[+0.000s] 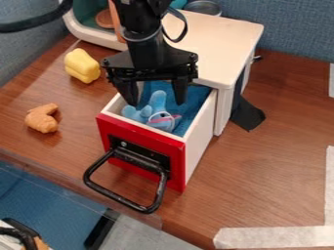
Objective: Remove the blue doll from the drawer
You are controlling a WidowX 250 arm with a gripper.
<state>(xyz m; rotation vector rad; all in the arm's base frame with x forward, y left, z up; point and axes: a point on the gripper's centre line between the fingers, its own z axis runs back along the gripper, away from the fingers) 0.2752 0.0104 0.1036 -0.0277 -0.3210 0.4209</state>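
Wide-open jaws over doll

Legible text: none noted. No labels, brands, numbers or signs can be read.

At 12 o'clock, the black arm and a round metal vessel run past the top edge, while the gripper partly hides the drawer's interior. Between 7 and 8, a cropped black-and-white object defies identification.
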